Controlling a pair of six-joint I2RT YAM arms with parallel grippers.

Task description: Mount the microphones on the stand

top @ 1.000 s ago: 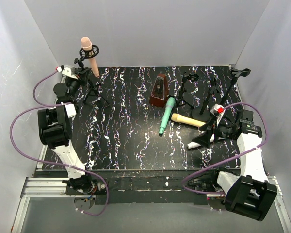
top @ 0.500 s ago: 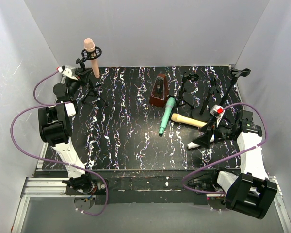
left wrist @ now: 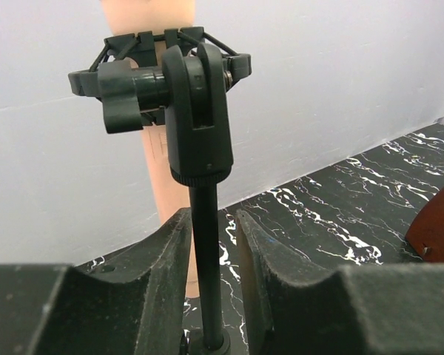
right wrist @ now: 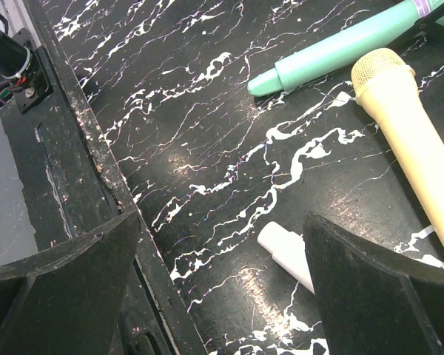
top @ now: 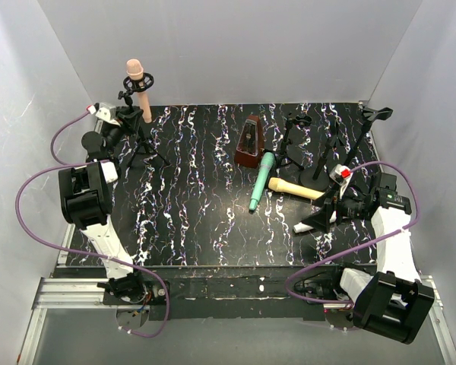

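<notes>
The peach-pink microphone (top: 137, 89) (left wrist: 165, 174) stands upright in the shock mount (left wrist: 163, 70) of a tripod stand (top: 140, 137) at the back left. My left gripper (top: 124, 120) (left wrist: 212, 244) straddles the stand's thin black pole (left wrist: 205, 259); the jaws are slightly apart, and a gap shows between the pole and the right jaw. The teal-green microphone (top: 263, 181) (right wrist: 340, 50) and the pale yellow one (top: 295, 188) (right wrist: 411, 140) lie on the table. My right gripper (top: 318, 220) (right wrist: 222, 274) hangs wide open over the tail of the white microphone (right wrist: 285, 248).
A brown metronome (top: 250, 142) (left wrist: 438, 222) stands mid-back. Three more black stands (top: 292, 141) (top: 330, 152) (top: 367, 129) rise at the back right, close to my right arm. The table's near edge and a black rail (right wrist: 66, 185) run along the right gripper's left jaw.
The peach-pink microphone and its stand swayed right, then came back left and more upright. The left gripper stayed at the pole. The right arm has not moved.
</notes>
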